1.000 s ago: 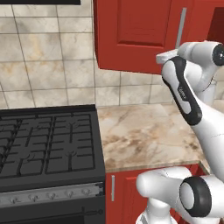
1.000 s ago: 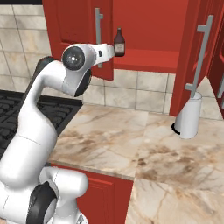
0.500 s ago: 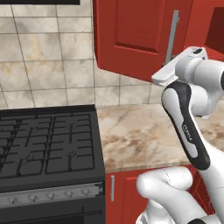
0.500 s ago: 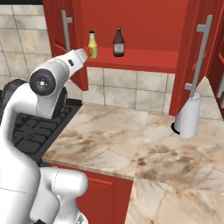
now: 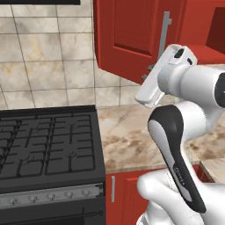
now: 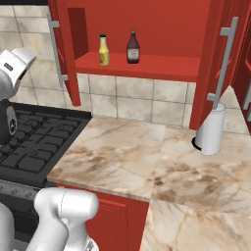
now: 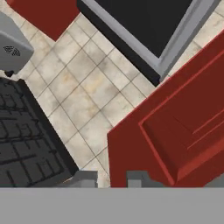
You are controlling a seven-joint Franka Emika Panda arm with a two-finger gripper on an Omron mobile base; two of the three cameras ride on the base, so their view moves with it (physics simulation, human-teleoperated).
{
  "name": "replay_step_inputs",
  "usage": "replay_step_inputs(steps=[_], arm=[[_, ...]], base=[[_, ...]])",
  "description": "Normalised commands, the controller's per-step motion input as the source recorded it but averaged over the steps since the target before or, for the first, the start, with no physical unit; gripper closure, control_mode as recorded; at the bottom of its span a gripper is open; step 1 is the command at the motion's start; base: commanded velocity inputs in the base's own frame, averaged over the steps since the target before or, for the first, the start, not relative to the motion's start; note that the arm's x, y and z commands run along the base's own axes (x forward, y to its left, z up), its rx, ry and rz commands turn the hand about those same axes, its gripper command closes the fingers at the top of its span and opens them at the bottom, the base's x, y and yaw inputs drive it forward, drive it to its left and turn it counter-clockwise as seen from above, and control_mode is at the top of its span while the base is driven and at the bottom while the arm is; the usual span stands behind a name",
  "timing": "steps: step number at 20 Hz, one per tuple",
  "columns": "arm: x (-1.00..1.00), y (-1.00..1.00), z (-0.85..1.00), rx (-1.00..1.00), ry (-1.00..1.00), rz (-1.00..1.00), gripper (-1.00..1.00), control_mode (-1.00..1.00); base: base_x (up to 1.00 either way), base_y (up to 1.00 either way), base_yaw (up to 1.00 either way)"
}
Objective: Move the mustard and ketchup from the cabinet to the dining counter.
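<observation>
Mustard (image 6: 103, 50) and ketchup (image 6: 132, 47) both stand upright on the shelf of the open cabinet (image 6: 147, 67), mustard to the left, the two near each other but apart, in the right base view; below them lies a marbled worktop (image 6: 147, 166) with a white cone-shaped object (image 6: 212, 131) at its far right, and the stove (image 6: 34, 147) sits at the left. In the left base view the arm (image 5: 176, 145) rises at the right in front of an open red door (image 5: 132, 35) with its silver handle (image 5: 165, 28), the hand turned toward the wall left of the shelf, the stove (image 5: 48, 145) at the left. In the hand view the gripper (image 7: 111, 178) has its fingertips (image 7: 85, 178) apart with nothing between them, facing the tiled wall (image 7: 83, 87) and a red door panel (image 7: 175, 131), with the stove (image 7: 26, 140) at one side. The step in hand is judged to be the reach for a first bottle, neither yet moved. To do it well the hand should swing right to the shelf opening, keep its fingers spread, come in level at a bottle's body below the narrow neck, and keep clear of the other bottle and the door edge. No brand, label or writing can be read on anything.
</observation>
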Motion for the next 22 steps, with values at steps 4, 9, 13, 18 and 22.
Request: replay_step_inputs(steps=[4, 9, 13, 18, 22], arm=[[-0.76, -0.47, 0.39, 0.0, 0.09, -0.12, -1.0, -1.0], [-0.15, -1.0, 0.33, 0.07, 0.32, -0.27, -1.0, -1.0], [0.06, -1.0, 0.08, 0.17, 0.35, -0.22, -1.0, -1.0], [0.6, -0.97, -0.35, 0.22, 0.17, -0.11, -1.0, -1.0], [0.87, -0.78, -0.49, 0.19, 0.0, -0.01, -1.0, -1.0]], base=[[0.0, 0.0, 0.0], [0.0, 0.0, 0.0], [0.0, 0.0, 0.0], [0.0, 0.0, 0.0], [0.0, 0.0, 0.0]])
